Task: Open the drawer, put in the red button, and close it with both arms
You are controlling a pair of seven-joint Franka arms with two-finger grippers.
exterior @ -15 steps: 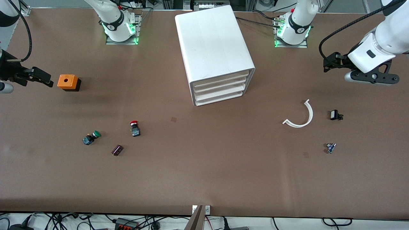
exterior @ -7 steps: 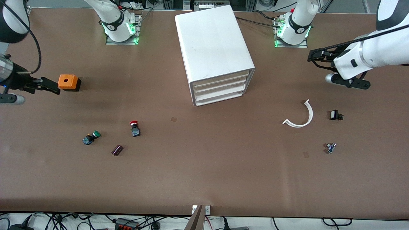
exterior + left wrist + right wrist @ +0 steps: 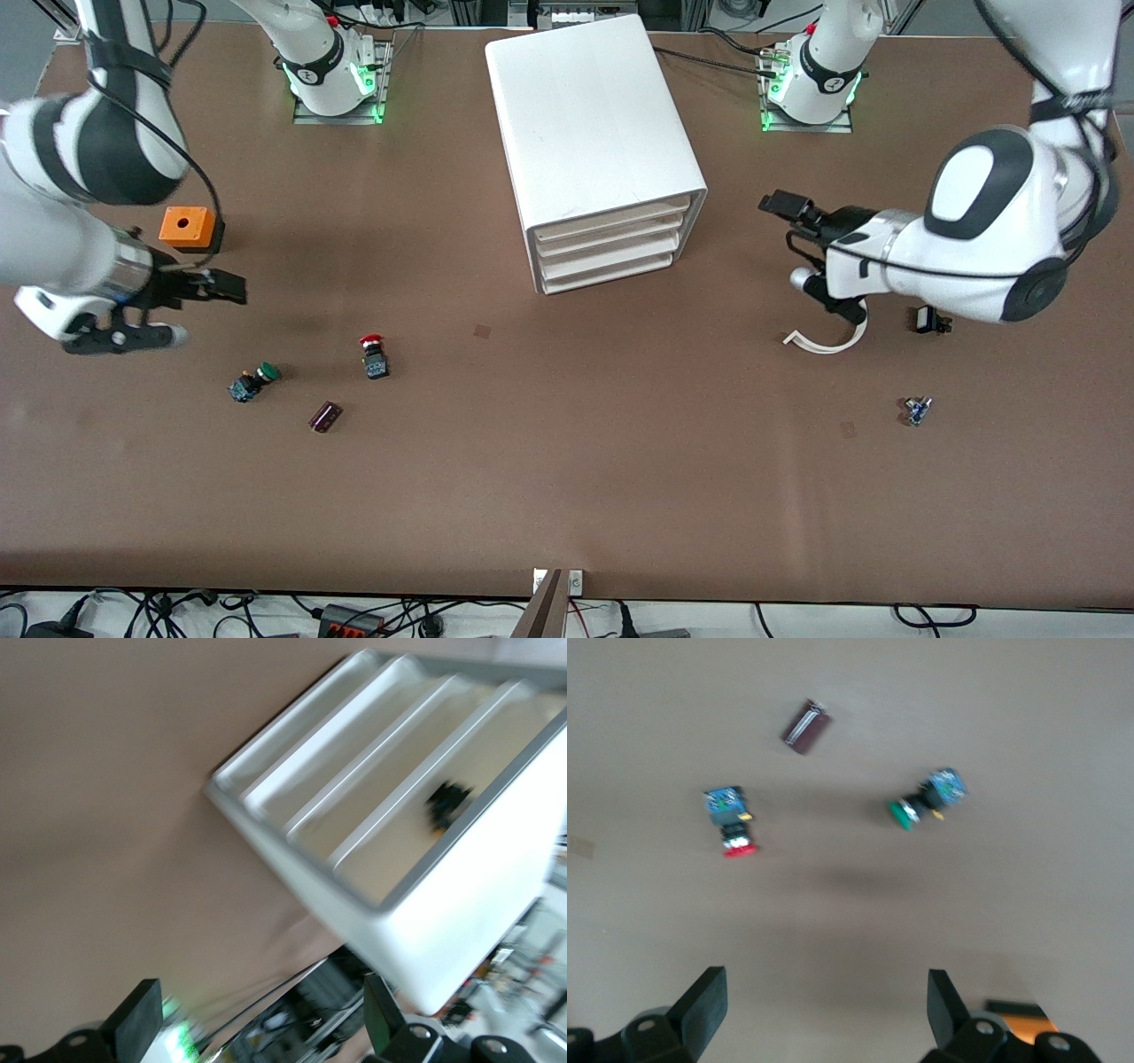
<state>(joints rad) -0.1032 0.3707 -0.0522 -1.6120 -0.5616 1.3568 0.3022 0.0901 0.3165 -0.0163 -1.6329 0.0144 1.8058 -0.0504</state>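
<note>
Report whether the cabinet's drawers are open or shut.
Shut: all four drawers sit flush with the front of the cabinet; none is pulled out.

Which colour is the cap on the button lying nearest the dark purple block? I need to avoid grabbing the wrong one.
Red cap, clearest in the right wrist view.

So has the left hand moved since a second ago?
Yes. The left hand has swung in from the table's end toward the white cabinet, and now hangs open beside its drawers, above the curved white strip.

Drawer (image 3: pixel 611 266) shut in cabinet; red button (image 3: pixel 374 356) on table.
</note>
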